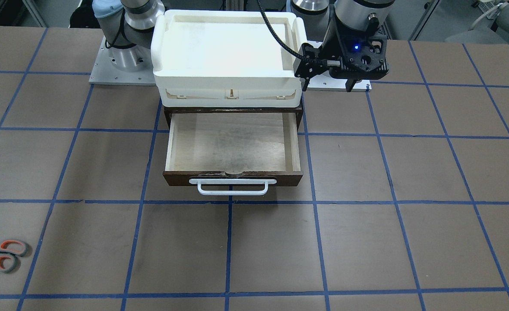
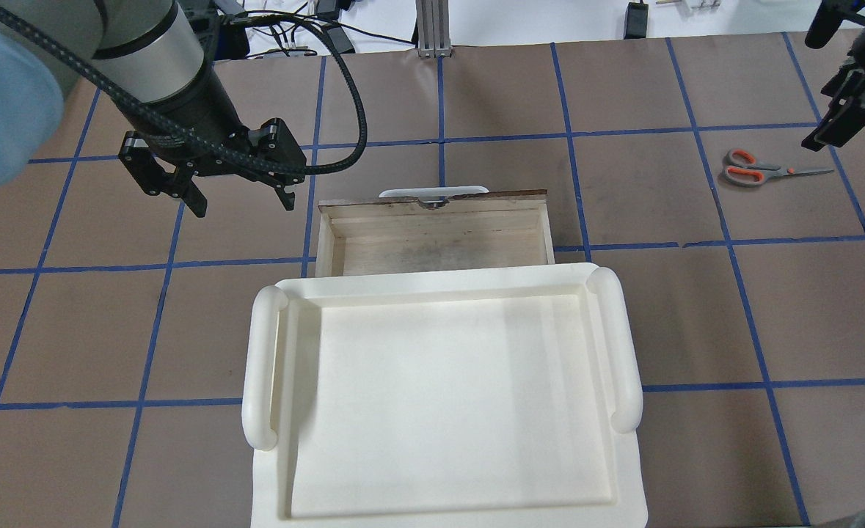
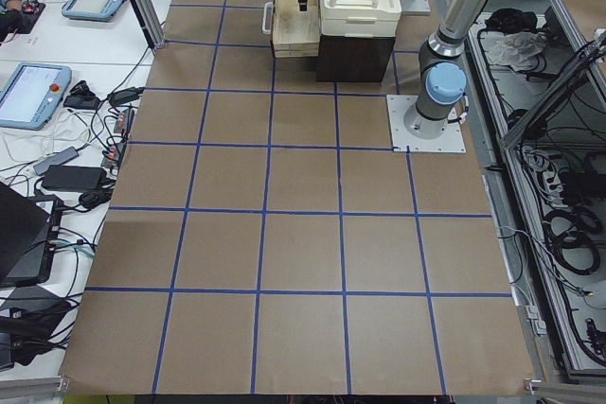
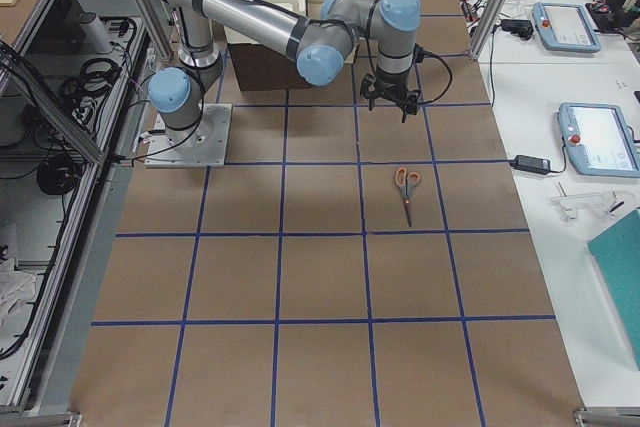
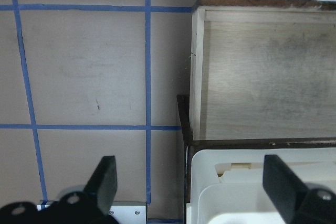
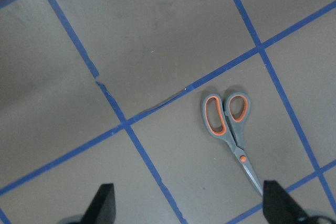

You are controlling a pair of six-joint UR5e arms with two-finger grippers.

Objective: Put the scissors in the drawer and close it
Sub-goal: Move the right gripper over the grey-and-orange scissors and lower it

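Hovering above the brown worktop point(image 2: 696, 315), the robot's right pincer point(image 6: 191, 205) has its two fingers spread wide and holds nothing. The scissors point(image 6: 231, 129) lie flat on the worktop below it, off to the side of its centre. In the right wrist view their blade tip falls close to one fingertip and their orange-lined loops point away.

In that view the scissors' long axis runs steeply across the line between the two fingertips. A sideways shift and a straight descent would probably let the fingers close across them.

In the overhead view the scissors sit well apart from the drawer point(image 1: 232, 142), far out on the robot's right. Their handles face the drawer and their blades point away from it, so the long axis runs roughly along the drawer's front. The right arm is clearly the nearer one.

The left pincer point(image 2: 243, 204) hangs just beside the drawer's left wall, also wide open and empty.

The drawer is pulled out from under a white tray point(image 2: 447, 396), and its plywood floor is bare. Its white bar handle point(image 1: 232, 186) faces away from the robot. Neither step of the task looks done yet: the scissors are still on the worktop and the drawer is open.
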